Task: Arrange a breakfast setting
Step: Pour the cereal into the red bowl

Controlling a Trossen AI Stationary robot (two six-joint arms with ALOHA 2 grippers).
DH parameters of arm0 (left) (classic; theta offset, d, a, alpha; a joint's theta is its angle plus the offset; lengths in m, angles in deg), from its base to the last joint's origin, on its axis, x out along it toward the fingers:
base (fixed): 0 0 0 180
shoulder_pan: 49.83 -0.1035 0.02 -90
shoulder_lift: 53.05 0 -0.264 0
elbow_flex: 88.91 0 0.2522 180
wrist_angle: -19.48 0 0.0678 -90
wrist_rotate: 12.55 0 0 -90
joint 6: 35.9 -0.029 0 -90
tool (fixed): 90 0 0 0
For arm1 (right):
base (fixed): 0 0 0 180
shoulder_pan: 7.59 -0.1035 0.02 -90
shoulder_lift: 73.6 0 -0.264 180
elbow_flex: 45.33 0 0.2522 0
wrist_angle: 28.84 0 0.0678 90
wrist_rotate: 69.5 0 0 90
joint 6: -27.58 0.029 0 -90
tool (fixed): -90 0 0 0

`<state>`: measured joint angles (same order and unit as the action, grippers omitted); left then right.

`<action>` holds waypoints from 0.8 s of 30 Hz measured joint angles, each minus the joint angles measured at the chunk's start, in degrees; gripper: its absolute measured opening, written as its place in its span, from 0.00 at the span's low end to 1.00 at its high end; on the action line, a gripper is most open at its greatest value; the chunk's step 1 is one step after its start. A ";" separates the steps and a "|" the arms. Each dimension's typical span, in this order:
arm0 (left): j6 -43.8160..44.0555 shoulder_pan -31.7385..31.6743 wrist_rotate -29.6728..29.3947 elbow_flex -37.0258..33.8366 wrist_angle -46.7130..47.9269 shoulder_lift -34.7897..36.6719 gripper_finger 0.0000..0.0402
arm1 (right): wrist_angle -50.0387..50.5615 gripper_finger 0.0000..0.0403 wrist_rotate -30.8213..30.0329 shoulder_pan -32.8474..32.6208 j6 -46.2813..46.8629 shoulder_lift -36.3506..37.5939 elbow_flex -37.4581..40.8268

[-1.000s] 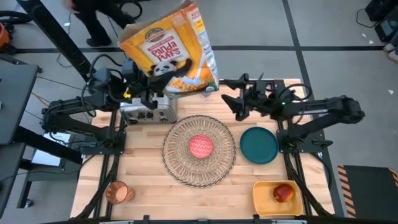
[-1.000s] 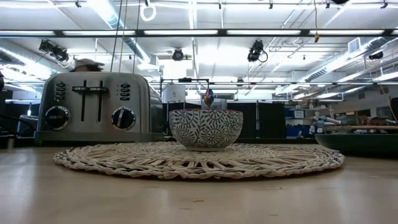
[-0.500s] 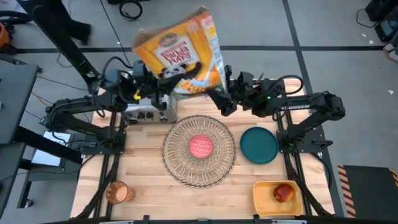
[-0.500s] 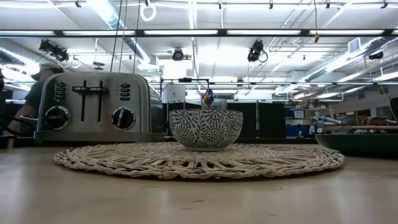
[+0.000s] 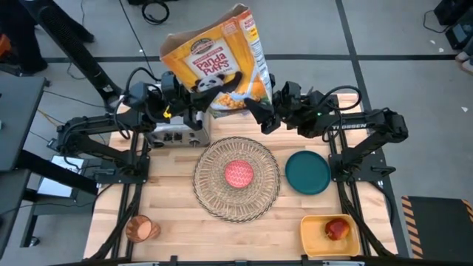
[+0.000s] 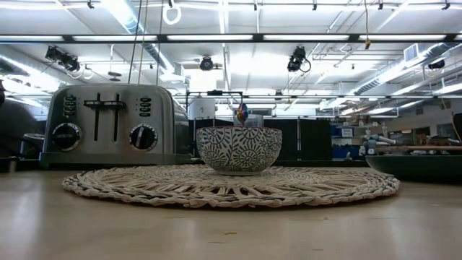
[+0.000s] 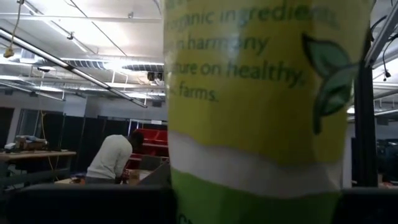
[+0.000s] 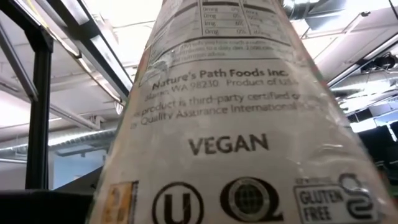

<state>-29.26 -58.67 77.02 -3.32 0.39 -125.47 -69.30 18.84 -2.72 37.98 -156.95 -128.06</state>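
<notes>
An orange cereal box [image 5: 218, 63] is held up above the table's far edge, over the chrome toaster [image 5: 176, 133]. My left gripper [image 5: 194, 103] is shut on its lower left part. My right gripper [image 5: 260, 116] is open at the box's lower right corner; its wrist view is filled by the box's narrow side panel [image 8: 230, 143]. The pink bowl [image 5: 239, 174] stands on the straw placemat [image 5: 236, 199] at mid-table. The teal plate [image 5: 307, 171] lies right of the mat. The apple [image 5: 337, 229] sits in the yellow tub [image 5: 310, 235]. The amber cup [image 5: 139, 229] stands near left. Toast and spoon are out of view. My left gripper holds the cereal box near its lower left edge [image 5: 199, 92], coming from the table's left. The box fills much of the wrist view [image 7: 255, 124]. The box is lifted clear of the table, roughly upright with its open top up. My right gripper's fingers stand at the box's lower right corner [image 5: 255, 100]; whether they touch it, I cannot tell.
The toaster [image 6: 108, 126] stands at the far left, under the box. In the low view the bowl [image 6: 238, 149] sits on the mat [image 6: 231, 186], with the plate's rim [image 6: 415, 166] at the right. A person shows in the room behind [image 7: 112, 162].
My left gripper has carried the cereal box toward the table's right, and the box has come more upright. My right gripper has moved toward the table's left, up to the box's lower right corner.
</notes>
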 joint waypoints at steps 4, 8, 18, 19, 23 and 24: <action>1.09 0.02 0.25 0.00 0.14 0.00 0.26 | 0.01 0.74 0.03 0.06 0.09 0.00 0.02; 3.77 0.02 0.34 0.00 0.43 0.27 0.34 | 0.08 0.70 0.17 0.23 -0.16 0.13 0.04; 2.57 0.07 5.38 -0.04 15.47 10.86 0.65 | 12.61 0.65 2.41 -1.24 -7.55 7.43 0.09; 1.57 0.07 5.44 -0.02 19.70 12.52 0.66 | 15.35 0.64 2.40 -1.46 -7.88 8.82 0.09; 0.73 0.11 5.45 -0.04 33.27 18.17 0.68 | 24.25 0.63 2.42 -1.94 -7.30 14.21 0.26; 1.47 0.11 5.43 -0.04 35.13 19.14 0.68 | 24.83 0.63 2.42 -2.04 -6.68 15.56 0.75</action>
<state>-27.80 -58.56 82.45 -3.36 35.52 -106.32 -44.47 21.26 -4.76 31.30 -141.39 -127.31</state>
